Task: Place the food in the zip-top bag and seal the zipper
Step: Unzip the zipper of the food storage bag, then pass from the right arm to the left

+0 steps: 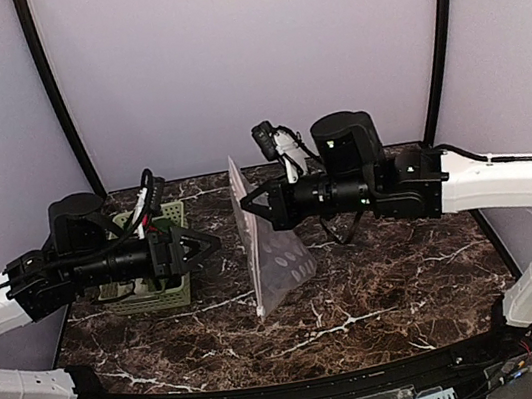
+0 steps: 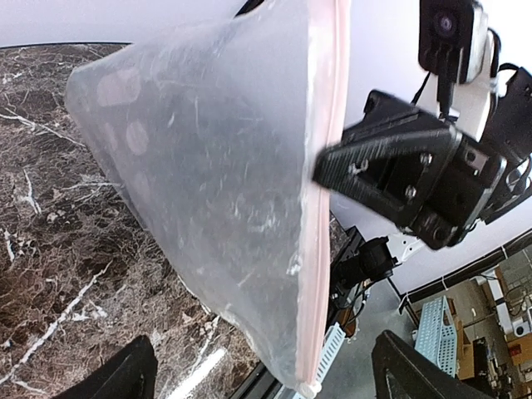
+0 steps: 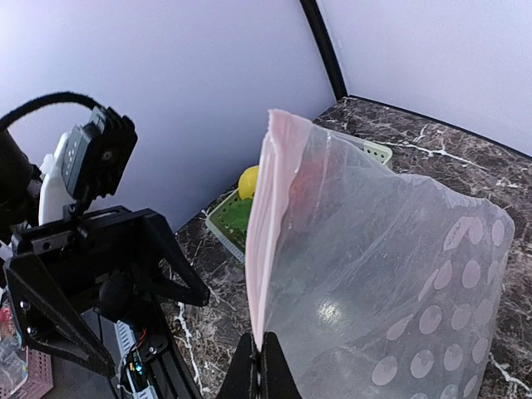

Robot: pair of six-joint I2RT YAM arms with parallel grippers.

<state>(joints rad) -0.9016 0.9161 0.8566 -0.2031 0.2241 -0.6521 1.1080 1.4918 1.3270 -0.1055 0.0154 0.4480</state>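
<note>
From above, the clear, white-dotted zip-top bag (image 1: pixel 272 249) hangs upright with its long axis vertical. Its edge is pinched in the closed right gripper (image 1: pixel 252 209). The left gripper (image 1: pixel 208 246), jaws spread and empty, faces the bag just apart from it.

In the left wrist view, the pinkish zipper (image 2: pixel 320 249) runs top to bottom ahead of that gripper, and the right gripper is clamped across it.

In the right wrist view, the bag rises from that gripper's closed tips, mouth edge toward the left gripper. Beyond it a lemon (image 3: pixel 248 181) lies in the mesh basket (image 3: pixel 218 223).
</note>
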